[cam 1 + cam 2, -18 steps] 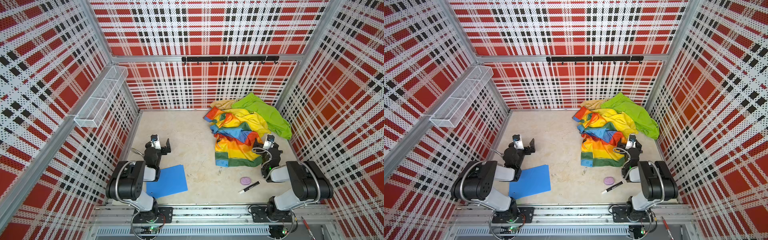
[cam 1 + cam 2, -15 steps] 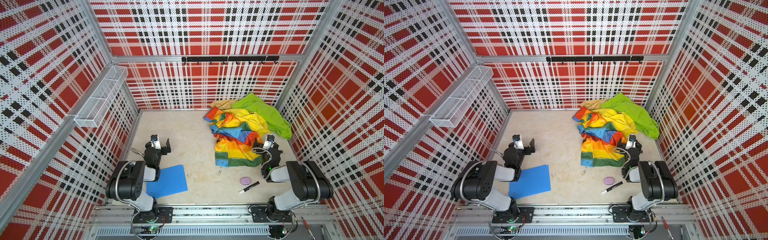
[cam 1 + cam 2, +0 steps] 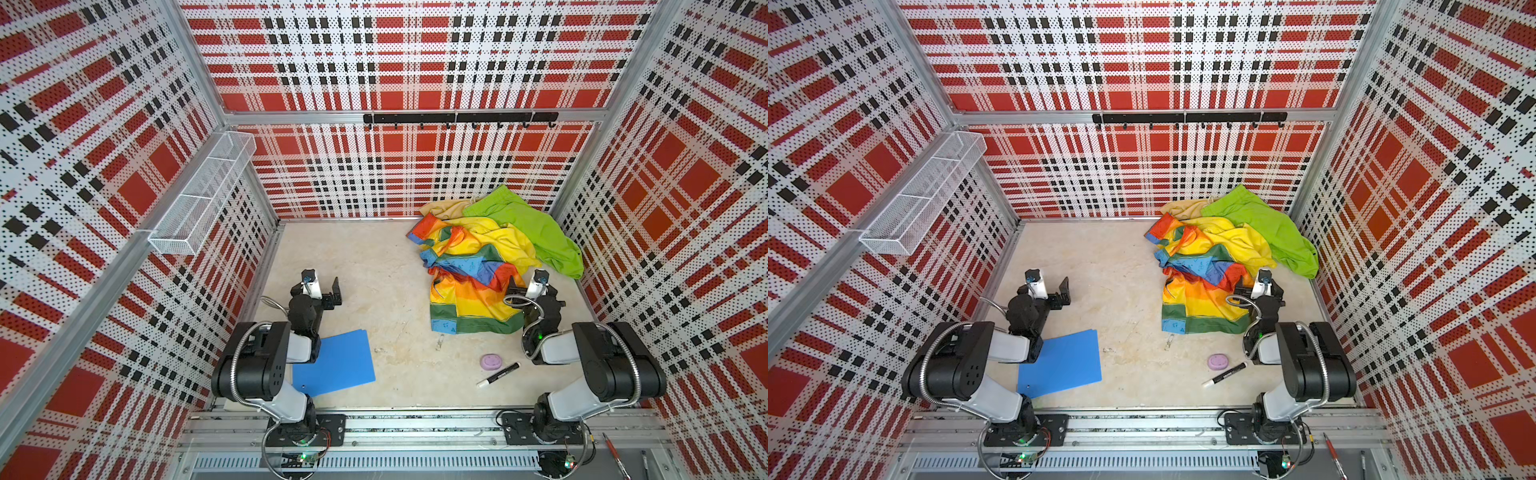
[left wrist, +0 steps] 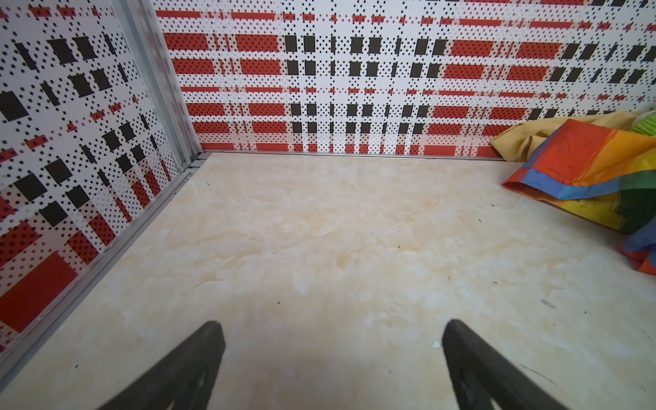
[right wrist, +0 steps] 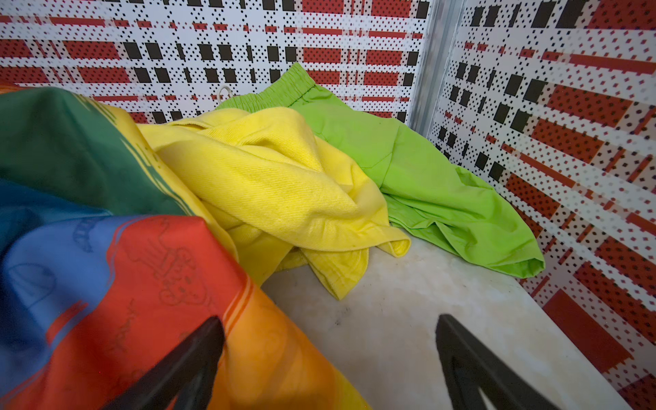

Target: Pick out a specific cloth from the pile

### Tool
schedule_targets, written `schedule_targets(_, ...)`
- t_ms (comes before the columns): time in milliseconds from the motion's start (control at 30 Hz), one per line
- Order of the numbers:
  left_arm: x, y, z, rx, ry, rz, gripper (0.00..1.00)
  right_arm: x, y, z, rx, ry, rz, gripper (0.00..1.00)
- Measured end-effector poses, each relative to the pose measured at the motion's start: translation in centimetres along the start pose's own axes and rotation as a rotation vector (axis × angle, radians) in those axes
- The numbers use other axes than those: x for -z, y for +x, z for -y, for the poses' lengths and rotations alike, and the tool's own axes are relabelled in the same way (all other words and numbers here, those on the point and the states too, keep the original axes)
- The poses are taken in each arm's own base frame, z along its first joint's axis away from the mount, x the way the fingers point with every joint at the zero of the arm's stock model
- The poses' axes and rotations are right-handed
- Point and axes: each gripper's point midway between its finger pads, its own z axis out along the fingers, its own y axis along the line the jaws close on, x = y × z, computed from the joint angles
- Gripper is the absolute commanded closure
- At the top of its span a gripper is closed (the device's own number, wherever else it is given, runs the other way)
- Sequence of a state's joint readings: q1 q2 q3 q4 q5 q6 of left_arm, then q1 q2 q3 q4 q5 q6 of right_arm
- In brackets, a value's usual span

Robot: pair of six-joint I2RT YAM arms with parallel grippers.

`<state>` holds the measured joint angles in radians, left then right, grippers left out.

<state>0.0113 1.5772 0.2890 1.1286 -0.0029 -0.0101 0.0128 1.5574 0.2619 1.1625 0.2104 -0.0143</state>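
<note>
- Top views: the pile (image 3: 490, 257) of bright soft fabrics lies at the far right of the beige marbled table (image 3: 374, 270), in the corner of the plaid walls. It comprises a rainbow-striped cloth (image 3: 469, 299) nearest, a yellow twill cloth (image 3: 507, 237), a lime green cloth (image 3: 540, 232) at the far right and a tan cloth (image 3: 451, 208) at the far edge.
- The large plain black cloth, the item to be picked, shows in neither top view. Whether it lies under the pile cannot be told.
- The left gripper (image 3: 322, 291) hovers over bare table at the left, well apart from the pile, jaws spread and empty. The right gripper (image 3: 534, 293) sits at the right edge of the rainbow-striped cloth, jaws spread, holding nothing.
- A flat blue rectangular sheet (image 3: 332, 368) lies near left. A small purple oval object (image 3: 490, 360) and a black marker (image 3: 498, 374) lie near right, apart from the pile.
- Left wrist view: the fingers (image 4: 198, 362) stand wide apart over bare table. Only corners of the rainbow-striped and tan cloths show.
- Right wrist view: one finger (image 5: 191, 358) overlaps the rainbow-striped cloth and the other is over bare table. Contact cannot be confirmed. No black fabric shows.
- Task status: no step appears done. Remaining, by judgement: shift the upper fabrics, locate the black cloth, grasp it and draw it clear.
</note>
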Motion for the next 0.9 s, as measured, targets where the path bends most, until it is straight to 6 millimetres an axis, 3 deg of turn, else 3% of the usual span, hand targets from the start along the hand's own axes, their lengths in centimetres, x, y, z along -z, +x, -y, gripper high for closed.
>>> schedule_targets(900, 0.02, -0.12, -0.21, 0.012, 0.018, 0.005, 0.01, 0.0, -0.02, 0.02, -0.001, 0.001, 0.001, 0.0)
